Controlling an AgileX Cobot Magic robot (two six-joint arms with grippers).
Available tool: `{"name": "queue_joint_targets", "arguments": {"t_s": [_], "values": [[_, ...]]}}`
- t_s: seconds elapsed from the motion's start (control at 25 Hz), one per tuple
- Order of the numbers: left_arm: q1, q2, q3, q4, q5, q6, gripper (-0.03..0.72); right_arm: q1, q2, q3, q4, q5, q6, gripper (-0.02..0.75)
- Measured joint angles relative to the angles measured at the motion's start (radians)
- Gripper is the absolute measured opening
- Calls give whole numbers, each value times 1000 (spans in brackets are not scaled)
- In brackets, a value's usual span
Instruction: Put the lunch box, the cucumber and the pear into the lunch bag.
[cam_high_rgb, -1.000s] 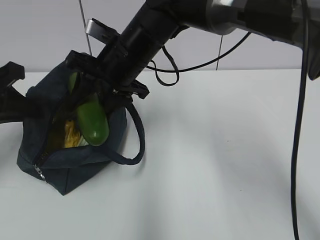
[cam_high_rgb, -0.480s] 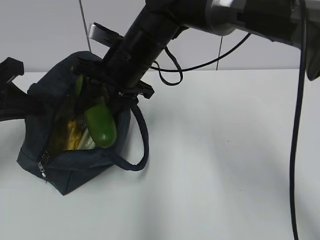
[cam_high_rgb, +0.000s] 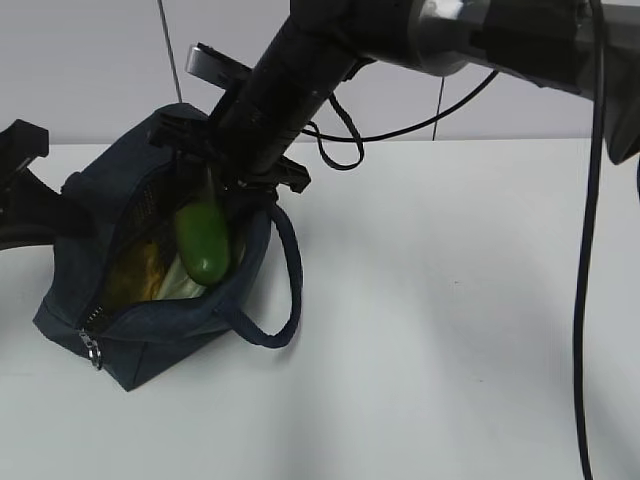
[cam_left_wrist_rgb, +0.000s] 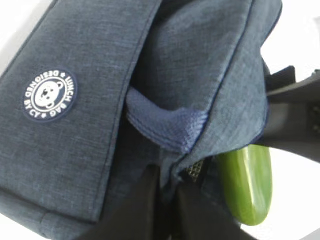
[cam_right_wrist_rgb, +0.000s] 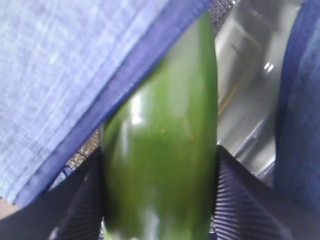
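1. Exterior view: the navy bag (cam_high_rgb: 150, 300) sits unzipped on the white surface (cam_high_rgb: 450, 330), at its left. The right hand (cam_high_rgb: 205, 205) reaches down into the mouth, holding the cucumber (cam_high_rgb: 203, 243) nose-down, its lower half inside the opening. Beneath it something yellow shows, likely the pear (cam_high_rgb: 140, 270), beside the pale lid of the box (cam_high_rgb: 185, 283). One loop handle (cam_high_rgb: 285, 285) droops over the bag's near side. The left arm comes in at the far left, touching the bag's end.

2. Left wrist view: the left hand (cam_left_wrist_rgb: 167, 210) is pinched tight on the bag's fabric edge. A round white patch (cam_left_wrist_rgb: 49, 94) on the side reads "DESIGNED LUNCH BAG BY CY" around a bear face. The cucumber's tip hangs at lower right.

3. Right wrist view: the ribbed fingers (cam_right_wrist_rgb: 82, 200) clamp the cucumber from both sides; the foil lining (cam_right_wrist_rgb: 247, 85) shines behind it.
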Motion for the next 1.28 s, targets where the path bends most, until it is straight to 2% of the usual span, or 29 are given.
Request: {"name": "queue_joint_targets", "arguments": {"t_s": [0.24,0.52,0.92,1.0,1.16,1.28], "values": [[0,0,0,0,3,0,1,0,2,0,24,-8,5,462],[0,0,0,1,3,0,1,0,2,-6,94,30,-48,469],[0,0,0,1,3,1,1,0,4,-75,35,77,-67,473],[0,0,0,1,3,1,1,0,4,-93,0,79,-67,501],[0,0,0,0,3,1,1,0,4,-101,-29,81,-67,606],[0,0,0,-2,3,1,1,0,4,-101,-32,83,-67,628]]}}
